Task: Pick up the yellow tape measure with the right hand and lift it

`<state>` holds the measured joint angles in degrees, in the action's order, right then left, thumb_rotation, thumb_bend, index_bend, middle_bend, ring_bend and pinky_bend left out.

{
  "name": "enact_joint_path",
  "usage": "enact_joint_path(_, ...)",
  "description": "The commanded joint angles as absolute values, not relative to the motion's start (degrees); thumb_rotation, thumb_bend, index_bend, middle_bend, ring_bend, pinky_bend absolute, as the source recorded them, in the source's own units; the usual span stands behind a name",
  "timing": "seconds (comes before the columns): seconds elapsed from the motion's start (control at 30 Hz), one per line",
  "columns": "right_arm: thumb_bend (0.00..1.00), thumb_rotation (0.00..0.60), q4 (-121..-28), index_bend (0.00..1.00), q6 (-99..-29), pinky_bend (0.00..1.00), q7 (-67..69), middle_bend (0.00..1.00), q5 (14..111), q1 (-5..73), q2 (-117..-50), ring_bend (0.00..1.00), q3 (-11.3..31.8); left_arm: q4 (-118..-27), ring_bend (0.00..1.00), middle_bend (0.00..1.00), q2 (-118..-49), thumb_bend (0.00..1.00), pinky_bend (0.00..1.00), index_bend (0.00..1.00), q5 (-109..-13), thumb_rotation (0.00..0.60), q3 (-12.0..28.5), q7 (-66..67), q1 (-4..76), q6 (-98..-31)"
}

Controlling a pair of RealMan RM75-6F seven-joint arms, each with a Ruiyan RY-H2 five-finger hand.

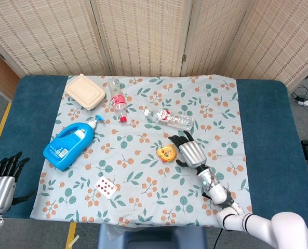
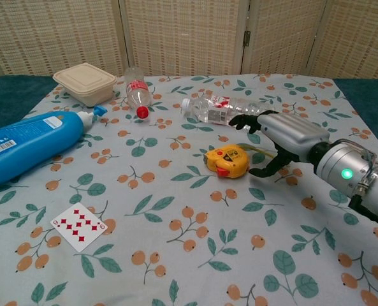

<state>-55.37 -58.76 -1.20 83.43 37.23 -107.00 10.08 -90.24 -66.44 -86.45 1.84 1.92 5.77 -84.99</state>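
The yellow tape measure (image 1: 166,153) (image 2: 228,160) lies on the flowered cloth near the table's middle, with its wrist strap trailing to its right. My right hand (image 1: 189,150) (image 2: 279,138) hovers just right of it with fingers spread and nothing between them; the fingertips reach over its far side and the thumb stands to its near right. I cannot tell whether any finger touches it. My left hand (image 1: 4,179) rests open at the table's front left corner, far from the tape measure.
A clear water bottle (image 1: 169,119) (image 2: 230,111) lies just behind the tape measure. A blue detergent bottle (image 1: 69,143), a small red-capped bottle (image 1: 117,99), a beige lunch box (image 1: 84,91) and a playing card (image 1: 105,186) lie to the left.
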Motion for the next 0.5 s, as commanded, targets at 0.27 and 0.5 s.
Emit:
enact_joint_path(0.27,0.28,0.6,-47.0,0.17,-58.8,0.07,1.6,0.21,84.0,39.9,-112.7,0.23,9.6,-89.9,0.08,0.06,-66.5,0.19,0.0,0.17,-85.8,0.6,1.8,1.8,5.8,-84.2)
enact_joint_path(0.5,0.28,0.6,-41.4,0.17,-58.7,0.07,3.4,0.22,84.0,41.9,-116.2,0.24,9.9,-89.8,0.08,0.06,-66.5,0.19,0.0,0.17,-85.8,0.6,1.8,1.7,5.9,-84.1)
